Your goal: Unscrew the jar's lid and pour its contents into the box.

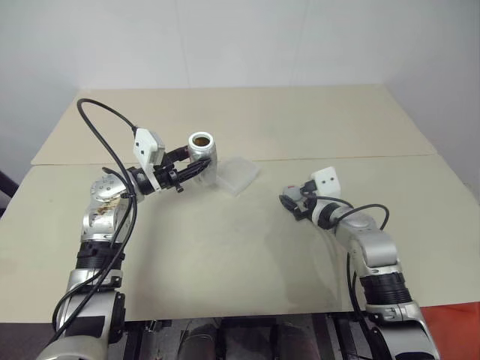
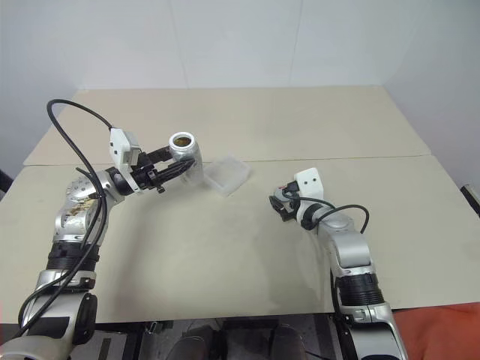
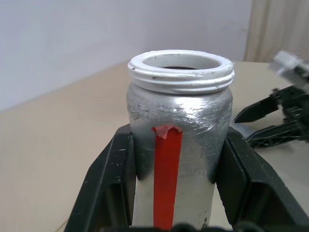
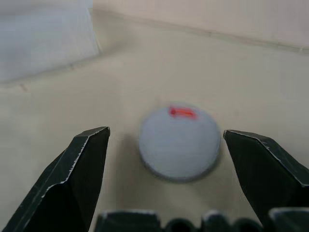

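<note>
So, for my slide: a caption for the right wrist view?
Open right end effector over the lid lying on the table.

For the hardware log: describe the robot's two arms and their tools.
Both arms are silver-grey metal with black ribbed joint sections. Each wrist bears a white boxy camera housing. The left tool and right tool each have two black, wedge-shaped fingers. A long black cable loops high above the left arm; a shorter black one arcs over the right forearm.
</note>
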### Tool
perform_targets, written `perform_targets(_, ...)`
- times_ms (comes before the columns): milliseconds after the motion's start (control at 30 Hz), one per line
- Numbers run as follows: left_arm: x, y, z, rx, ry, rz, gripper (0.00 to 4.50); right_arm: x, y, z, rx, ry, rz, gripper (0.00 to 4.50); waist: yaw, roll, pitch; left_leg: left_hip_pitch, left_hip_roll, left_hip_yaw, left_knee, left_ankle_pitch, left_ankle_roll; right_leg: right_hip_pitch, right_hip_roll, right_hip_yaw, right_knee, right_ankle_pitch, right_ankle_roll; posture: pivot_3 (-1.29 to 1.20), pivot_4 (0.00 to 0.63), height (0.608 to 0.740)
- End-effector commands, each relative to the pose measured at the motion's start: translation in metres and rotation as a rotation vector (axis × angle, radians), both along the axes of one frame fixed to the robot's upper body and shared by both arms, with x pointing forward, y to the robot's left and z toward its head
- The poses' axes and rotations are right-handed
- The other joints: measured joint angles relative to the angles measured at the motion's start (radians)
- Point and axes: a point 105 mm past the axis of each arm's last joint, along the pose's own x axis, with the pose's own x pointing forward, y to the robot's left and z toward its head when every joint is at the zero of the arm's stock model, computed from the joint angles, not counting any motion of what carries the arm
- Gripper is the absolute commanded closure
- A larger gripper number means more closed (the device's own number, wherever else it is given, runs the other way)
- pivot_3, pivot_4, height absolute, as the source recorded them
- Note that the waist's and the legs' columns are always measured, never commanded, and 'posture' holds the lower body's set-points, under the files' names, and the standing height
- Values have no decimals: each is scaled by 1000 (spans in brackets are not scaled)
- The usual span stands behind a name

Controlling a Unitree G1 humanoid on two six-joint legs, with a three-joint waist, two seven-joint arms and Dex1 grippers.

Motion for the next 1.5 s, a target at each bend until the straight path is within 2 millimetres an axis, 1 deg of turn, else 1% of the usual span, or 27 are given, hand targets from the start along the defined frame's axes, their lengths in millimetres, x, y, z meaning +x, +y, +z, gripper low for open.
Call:
perform_targets(33, 7, 5, 21, -14, -91, 79, 2576, -15, 5, 31, 0, -82, 108, 57, 0, 0, 0, 0, 0, 0, 0, 0, 0, 0, 0, 0, 0, 0, 0, 0, 150, 740)
perform_targets(100, 13, 7, 26, -26, -113, 125, 2576, -30, 12, 41, -7, -90, 211, 57, 3, 0, 0, 0, 0, 0, 0, 0, 0, 0, 0, 0, 0, 0, 0, 0, 150, 740)
perform_targets(167, 20, 8, 29, -23, -127, 172, 2576, -40, 15, 47, -10, -87, 287, 57, 4, 0, 0, 0, 0, -1, 0, 0, 0, 1, 0, 0, -1, 0, 0, 0, 150, 740)
perform_targets(233, 31, 10, 30, 10, -157, 238, 2576, -49, 19, 53, -22, -87, 360, 57, 4, 0, 0, 0, -1, -1, 0, 0, 0, 1, 0, -1, -1, 0, 0, 0, 150, 740)
perform_targets(333, 56, 2, 40, 165, -307, 393, 2576, -52, 23, 62, -54, -93, 431, 57, 8, -1, 0, 0, -1, -1, 0, 0, 1, 2, 0, -1, -2, 0, 0, 0, 150, 740)
perform_targets(367, 61, -5, 43, 293, -408, 428, 2576, -52, 23, 64, -64, -96, 443, 57, 10, -1, 0, 0, -2, -2, 1, 0, 1, 3, 0, -1, -2, 0, 0, 0, 150, 740)
perform_targets(400, 63, -14, 44, 474, -547, 438, 2576, -52, 24, 67, -74, -101, 453, 57, 13, -1, 0, 0, -2, -2, 0, 0, 1, 3, 0, -1, -3, 0, 0, 0, 150, 740)
perform_targets(467, 65, -30, 41, 745, -787, 416, 2576, -51, 25, 71, -86, -110, 466, 57, 17, -1, 0, 0, -2, -1, -1, 0, 1, 2, 0, -1, -4, 1, 0, 0, 150, 740)
perform_targets(500, 65, -37, 40, 853, -906, 399, 2576, -51, 25, 74, -90, -115, 469, 57, 19, -1, 0, 0, -2, 0, -1, 0, 1, 2, 0, -1, -4, 1, 0, 0, 150, 740)
perform_targets(567, 66, -50, 34, 1088, -1138, 325, 2576, -51, 25, 79, -95, -130, 471, 57, 25, -1, 0, -1, -3, 1, -2, 0, 1, 1, 0, -2, -5, 1, 1, 0, 150, 740)
perform_targets(633, 68, -56, 30, 1229, -1289, 258, 2576, -51, 26, 83, -96, -143, 470, 57, 27, -1, 0, -3, -3, 4, -2, 0, 1, 0, 0, -3, -6, 1, 1, 0, 150, 740)
perform_targets(767, 71, -59, 25, 1439, -1519, 148, 2576, -52, 27, 88, -90, -167, 467, 57, 26, -1, 0, -6, -2, 5, -2, 0, 1, -1, 0, -4, -6, 0, 1, 0, 150, 740)
perform_targets(833, 72, -60, 19, 1539, -1615, 67, 2576, -52, 27, 91, -80, -181, 457, 57, 26, -1, 1, -6, -2, 5, -2, 0, 1, -2, 0, -4, -6, 0, 1, 0, 150, 740)
perform_targets(900, 72, -63, 14, 1572, -1649, 13, 2576, -52, 27, 94, -65, -190, 446, 57, 27, -1, 1, -6, -2, 5, -1, 0, 1, -2, 0, -5, -6, 0, 1, 0, 150, 740)
perform_targets(967, 73, -65, 13, 1585, -1651, 19, 2576, -52, 27, 97, -55, -199, 436, 57, 28, -1, 1, -6, -2, 5, -1, 0, 1, -2, 0, -5, -6, 0, 1, 0, 150, 740)
perform_targets(1100, 76, -72, 19, 1587, -1682, 54, 2576, -53, 27, 100, -35, -211, 425, 57, 26, -1, 1, -7, -2, 5, -1, 0, 1, -2, 0, -5, -6, 0, 1, 0, 150, 740)
perform_targets(1300, 76, -70, 19, 1576, -1654, 69, 2576, -55, 27, 100, -33, -216, 422, 57, 26, -1, 1, -6, -1, 5, -1, 0, 1, -2, 0, -5, -5, 0, 1, 0, 150, 740)
perform_targets(1400, 76, -67, 19, 1542, -1597, 102, 2576, -55, 27, 100, -33, -216, 423, 57, 25, -1, 1, -6, -1, 5, -1, 0, 1, -2, 0, -5, -5, 0, 1, 0, 150, 740)
perform_targets(1500, 77, -60, 25, 1423, -1439, 207, 2576, -54, 26, 101, -34, -217, 427, 57, 25, -1, 1, -6, -1, 5, 0, 0, 1, -2, 0, -5, -5, 0, 1, 0, 150, 740)
